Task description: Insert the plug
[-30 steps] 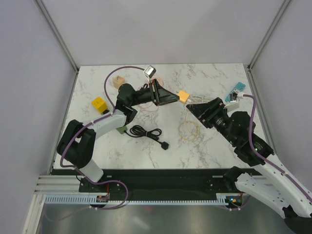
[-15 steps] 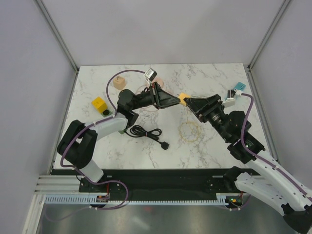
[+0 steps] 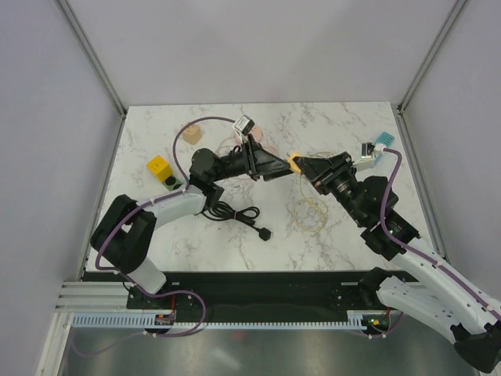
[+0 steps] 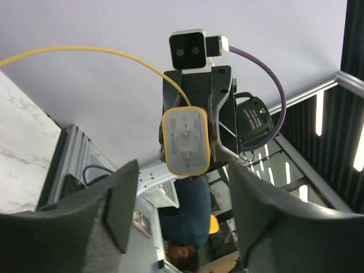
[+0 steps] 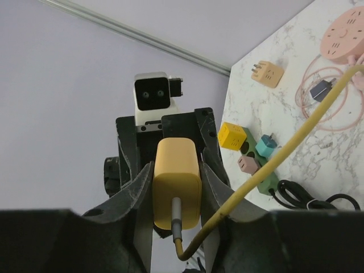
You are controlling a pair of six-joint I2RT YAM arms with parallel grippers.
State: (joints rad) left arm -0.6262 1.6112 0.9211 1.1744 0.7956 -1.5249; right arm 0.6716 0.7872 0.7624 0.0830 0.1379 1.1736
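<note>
Handover step: right gripper (image 5: 177, 190) is clamping the yellow plug (image 5: 177, 165) in mid-air, well right of the green power strip (image 5: 266, 177), left gripper (image 4: 182, 187) is gaping wide, holding nothing; next move calls for lining prongs up with a free socket

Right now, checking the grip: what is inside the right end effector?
The yellow plug sits between its fingers, yellow cable trailing out. The fingers cover the plug's sides.

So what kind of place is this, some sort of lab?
Probably a robotics lab test cell. A marble-look table is boxed in by plain panels on metal framing. A left arm and a right arm are bolted at its near edge, handling a plug.
</note>
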